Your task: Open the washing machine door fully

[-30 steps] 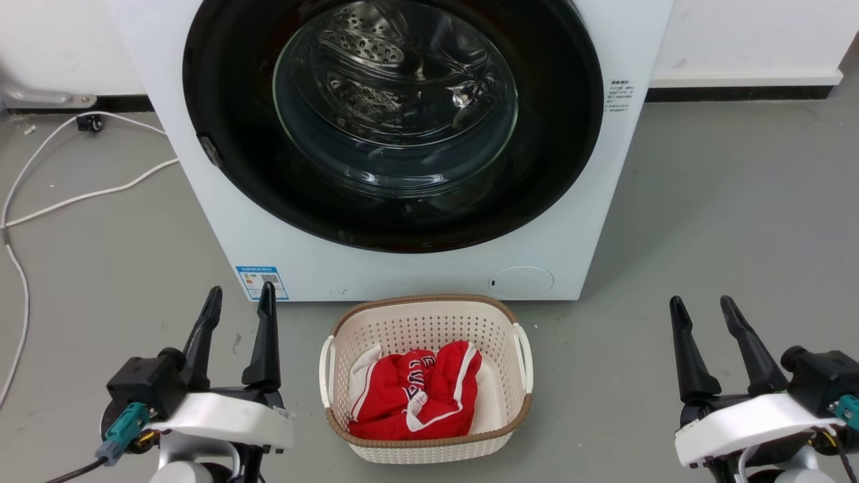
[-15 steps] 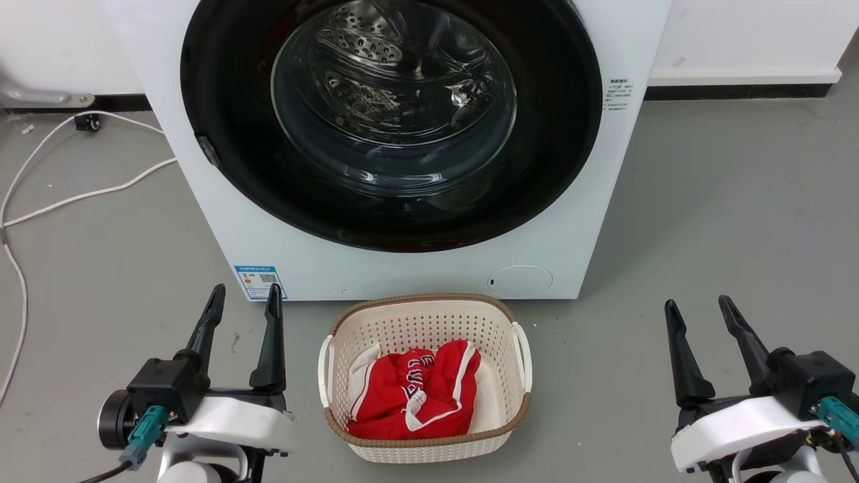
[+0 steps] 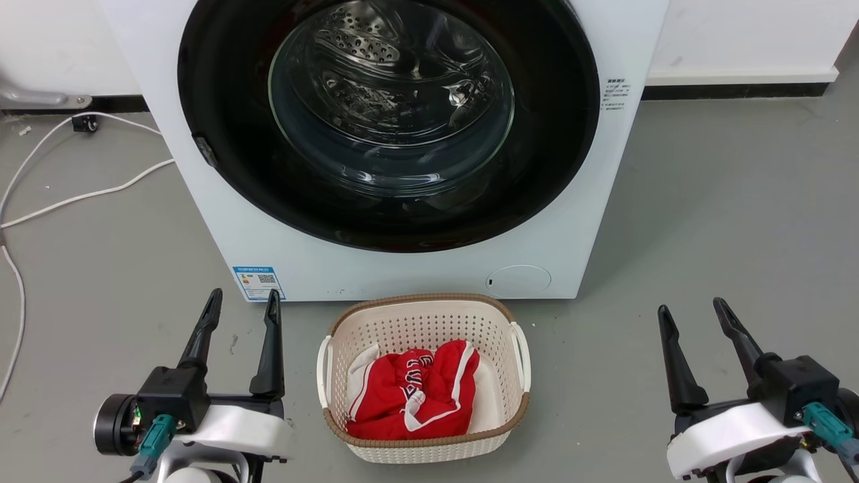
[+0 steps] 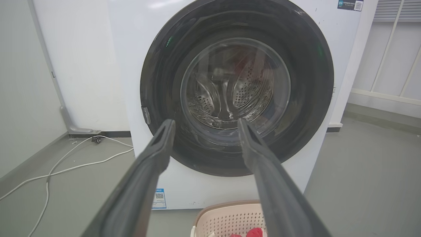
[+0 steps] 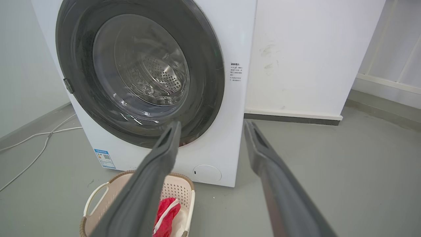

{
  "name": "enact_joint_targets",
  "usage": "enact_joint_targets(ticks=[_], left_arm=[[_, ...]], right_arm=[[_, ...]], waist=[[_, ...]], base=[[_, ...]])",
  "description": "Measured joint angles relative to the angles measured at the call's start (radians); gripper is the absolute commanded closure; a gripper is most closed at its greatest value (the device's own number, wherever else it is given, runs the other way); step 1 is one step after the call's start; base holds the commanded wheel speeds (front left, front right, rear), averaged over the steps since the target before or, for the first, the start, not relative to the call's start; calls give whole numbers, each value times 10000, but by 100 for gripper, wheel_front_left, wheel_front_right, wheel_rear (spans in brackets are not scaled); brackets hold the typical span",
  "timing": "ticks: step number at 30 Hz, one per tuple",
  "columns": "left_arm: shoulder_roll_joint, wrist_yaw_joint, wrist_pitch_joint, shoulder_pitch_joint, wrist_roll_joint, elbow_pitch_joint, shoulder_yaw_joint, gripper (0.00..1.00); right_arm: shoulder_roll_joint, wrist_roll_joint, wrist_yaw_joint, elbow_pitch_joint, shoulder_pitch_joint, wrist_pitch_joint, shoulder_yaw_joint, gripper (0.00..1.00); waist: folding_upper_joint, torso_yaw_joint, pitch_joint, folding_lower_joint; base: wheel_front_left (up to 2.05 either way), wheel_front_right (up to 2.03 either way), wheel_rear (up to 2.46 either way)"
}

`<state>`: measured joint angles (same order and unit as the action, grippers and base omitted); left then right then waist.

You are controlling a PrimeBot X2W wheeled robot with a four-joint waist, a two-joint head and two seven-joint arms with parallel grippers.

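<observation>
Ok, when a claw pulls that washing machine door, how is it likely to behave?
The washing machine door looks rigid, probably swinging as one piece. Its glossy frame is likely slippery; the small tab at its left edge seems a better hold. The glass bowl probably adds weight.

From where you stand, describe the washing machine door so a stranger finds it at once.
Find the white machine behind the basket. The washing machine door covers most of its front: a glossy black ring around bulging clear glass, unlike the perforated steel drum inside.

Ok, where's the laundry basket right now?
In the head view, the laundry basket sits on the floor at bottom centre, before the washing machine, between the left tool and right tool.
</observation>
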<state>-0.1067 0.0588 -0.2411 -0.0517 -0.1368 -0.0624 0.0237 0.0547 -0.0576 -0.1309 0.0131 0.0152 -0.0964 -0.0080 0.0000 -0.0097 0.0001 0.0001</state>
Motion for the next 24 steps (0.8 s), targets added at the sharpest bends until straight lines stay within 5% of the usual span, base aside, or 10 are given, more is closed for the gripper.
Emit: enact_joint_targets(ticks=[24], left_arm=[[318,380,-219,40,606,-324,-408,0]], right_arm=[[-27,420,0,-38,86,-174,73,0]], waist=[[0,-88,79,0]], base=[[0,0,0]])
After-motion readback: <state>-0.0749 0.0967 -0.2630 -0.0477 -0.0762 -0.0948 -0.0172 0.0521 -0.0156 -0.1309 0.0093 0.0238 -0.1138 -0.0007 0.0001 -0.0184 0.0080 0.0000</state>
